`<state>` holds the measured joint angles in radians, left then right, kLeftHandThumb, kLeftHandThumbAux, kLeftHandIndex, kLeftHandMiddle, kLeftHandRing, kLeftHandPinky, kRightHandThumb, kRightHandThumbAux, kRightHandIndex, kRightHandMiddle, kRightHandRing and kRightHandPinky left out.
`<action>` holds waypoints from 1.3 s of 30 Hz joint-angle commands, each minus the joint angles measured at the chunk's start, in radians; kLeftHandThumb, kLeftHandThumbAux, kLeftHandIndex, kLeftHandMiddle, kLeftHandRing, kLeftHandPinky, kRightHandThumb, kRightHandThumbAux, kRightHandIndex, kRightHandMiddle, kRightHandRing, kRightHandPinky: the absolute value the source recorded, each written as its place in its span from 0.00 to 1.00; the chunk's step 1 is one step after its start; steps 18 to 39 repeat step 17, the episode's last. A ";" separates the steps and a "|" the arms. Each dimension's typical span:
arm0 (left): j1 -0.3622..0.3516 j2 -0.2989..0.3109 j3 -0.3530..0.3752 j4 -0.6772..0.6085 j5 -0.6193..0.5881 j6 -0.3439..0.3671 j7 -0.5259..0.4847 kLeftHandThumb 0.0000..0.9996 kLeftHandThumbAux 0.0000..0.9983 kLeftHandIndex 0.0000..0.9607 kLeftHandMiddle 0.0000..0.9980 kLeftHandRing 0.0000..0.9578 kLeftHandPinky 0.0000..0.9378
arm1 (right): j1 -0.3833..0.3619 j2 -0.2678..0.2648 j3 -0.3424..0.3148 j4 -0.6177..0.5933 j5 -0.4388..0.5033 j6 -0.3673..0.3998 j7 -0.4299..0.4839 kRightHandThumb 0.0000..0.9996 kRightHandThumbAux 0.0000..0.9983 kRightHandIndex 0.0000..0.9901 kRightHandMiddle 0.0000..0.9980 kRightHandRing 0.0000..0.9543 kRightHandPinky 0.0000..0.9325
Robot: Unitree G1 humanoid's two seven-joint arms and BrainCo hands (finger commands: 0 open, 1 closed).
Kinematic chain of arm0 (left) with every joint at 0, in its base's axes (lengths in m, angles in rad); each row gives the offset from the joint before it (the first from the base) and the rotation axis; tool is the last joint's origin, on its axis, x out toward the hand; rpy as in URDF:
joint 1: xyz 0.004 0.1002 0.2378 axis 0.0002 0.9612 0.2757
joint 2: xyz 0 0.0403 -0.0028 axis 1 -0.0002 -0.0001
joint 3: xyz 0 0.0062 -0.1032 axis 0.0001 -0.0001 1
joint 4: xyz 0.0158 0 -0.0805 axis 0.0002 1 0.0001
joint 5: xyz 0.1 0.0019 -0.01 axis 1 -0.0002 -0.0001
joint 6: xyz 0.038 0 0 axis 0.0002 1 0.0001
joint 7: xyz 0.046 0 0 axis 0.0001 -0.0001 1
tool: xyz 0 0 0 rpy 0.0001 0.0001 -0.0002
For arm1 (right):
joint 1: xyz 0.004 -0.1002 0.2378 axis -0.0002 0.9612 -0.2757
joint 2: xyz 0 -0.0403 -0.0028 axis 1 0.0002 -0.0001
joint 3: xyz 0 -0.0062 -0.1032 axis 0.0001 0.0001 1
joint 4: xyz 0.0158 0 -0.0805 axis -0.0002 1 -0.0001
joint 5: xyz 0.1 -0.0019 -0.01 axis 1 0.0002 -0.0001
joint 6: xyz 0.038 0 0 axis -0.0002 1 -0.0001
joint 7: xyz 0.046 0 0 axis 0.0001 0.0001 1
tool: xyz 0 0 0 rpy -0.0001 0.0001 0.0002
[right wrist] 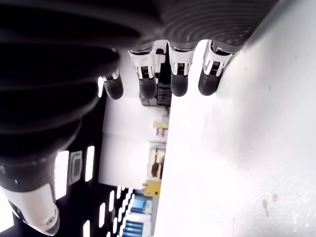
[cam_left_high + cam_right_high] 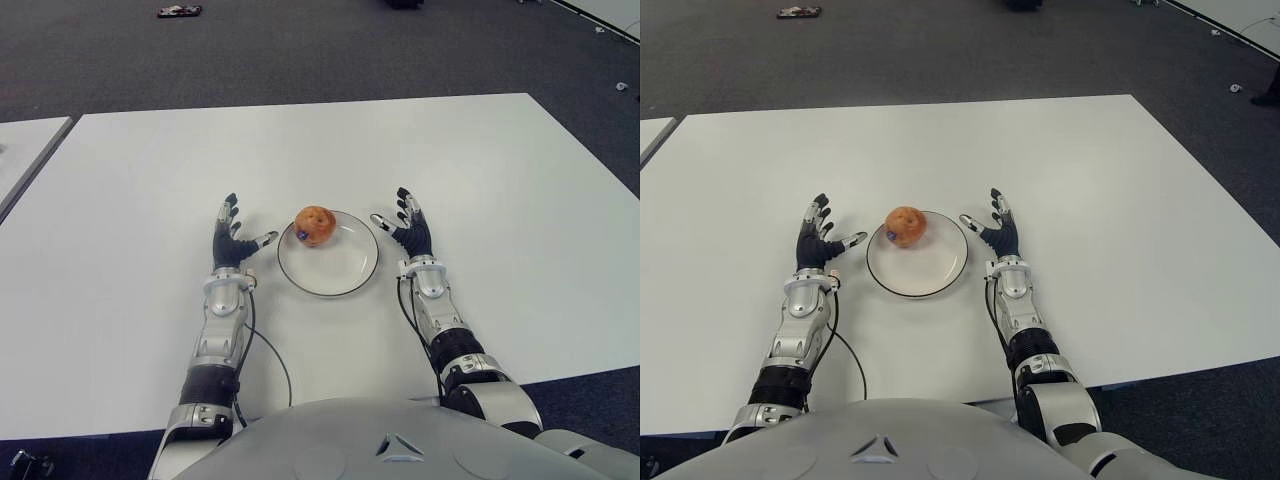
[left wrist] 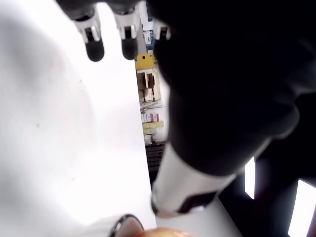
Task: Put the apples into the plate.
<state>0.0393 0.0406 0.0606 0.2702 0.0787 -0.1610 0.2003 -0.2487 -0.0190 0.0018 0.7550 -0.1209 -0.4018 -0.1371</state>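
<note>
Our left hand [image 2: 232,243] shows just left of the plate [image 2: 345,283], fingers spread and holding nothing; the apple [image 2: 314,226] sits inside the plate at its far left edge, near our left thumb; our right hand [image 2: 409,230] shows just right of the plate on the white table [image 2: 500,180], fingers likewise spread and empty.

My left wrist view catches only a sliver of the apple [image 3: 157,232] and plate [image 3: 123,223] rim at its edge; shelving beyond the worktop [image 3: 59,148] blurs.
</note>
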 commanded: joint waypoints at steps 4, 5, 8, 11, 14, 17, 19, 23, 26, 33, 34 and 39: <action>0.006 -0.001 -0.002 -0.012 0.006 0.026 -0.008 0.00 0.49 0.00 0.00 0.00 0.00 | 0.035 0.001 0.009 -0.003 -0.002 0.059 0.010 0.09 0.70 0.00 0.00 0.01 0.04; 0.006 -0.001 -0.002 -0.012 0.006 0.026 -0.008 0.00 0.49 0.00 0.00 0.00 0.00 | 0.036 0.001 0.009 -0.005 -0.002 0.061 0.010 0.09 0.70 0.00 0.00 0.01 0.04; 0.002 0.000 -0.001 -0.009 0.005 0.028 -0.008 0.00 0.49 0.00 0.00 0.00 0.00 | 0.037 0.000 0.009 -0.009 -0.002 0.068 0.011 0.09 0.70 0.00 0.00 0.01 0.04; 0.001 0.000 0.000 -0.002 0.003 0.023 -0.009 0.00 0.50 0.00 0.00 0.00 0.00 | 0.040 -0.001 0.010 -0.017 -0.002 0.075 0.014 0.09 0.70 0.00 0.00 0.01 0.04; -0.001 -0.001 0.001 0.001 0.002 0.022 -0.009 0.00 0.50 0.00 0.00 0.00 0.00 | 0.042 -0.003 0.010 -0.023 -0.002 0.083 0.016 0.09 0.70 0.00 0.00 0.01 0.03; -0.001 -0.002 0.001 0.001 0.001 0.022 -0.008 0.00 0.50 0.00 0.00 0.00 0.00 | 0.044 -0.004 0.010 -0.029 -0.002 0.090 0.016 0.08 0.70 0.00 0.00 0.01 0.03; -0.001 -0.002 0.001 0.001 0.001 0.022 -0.008 0.00 0.50 0.00 0.00 0.00 0.00 | 0.044 -0.004 0.010 -0.029 -0.002 0.090 0.016 0.08 0.70 0.00 0.00 0.01 0.03; -0.001 -0.002 0.001 0.001 0.001 0.022 -0.008 0.00 0.50 0.00 0.00 0.00 0.00 | 0.044 -0.004 0.010 -0.029 -0.002 0.090 0.016 0.08 0.70 0.00 0.00 0.01 0.03; -0.001 -0.002 0.001 0.001 0.001 0.022 -0.008 0.00 0.50 0.00 0.00 0.00 0.00 | 0.044 -0.004 0.010 -0.029 -0.002 0.090 0.016 0.08 0.70 0.00 0.00 0.01 0.03; -0.001 -0.002 0.001 0.001 0.001 0.022 -0.008 0.00 0.50 0.00 0.00 0.00 0.00 | 0.044 -0.004 0.010 -0.029 -0.002 0.090 0.016 0.08 0.70 0.00 0.00 0.01 0.03; -0.001 -0.002 0.001 0.001 0.001 0.022 -0.008 0.00 0.50 0.00 0.00 0.00 0.00 | 0.044 -0.004 0.010 -0.029 -0.002 0.090 0.016 0.08 0.70 0.00 0.00 0.01 0.03; -0.001 -0.002 0.001 0.001 0.001 0.022 -0.008 0.00 0.50 0.00 0.00 0.00 0.00 | 0.044 -0.004 0.010 -0.029 -0.002 0.090 0.016 0.08 0.70 0.00 0.00 0.01 0.03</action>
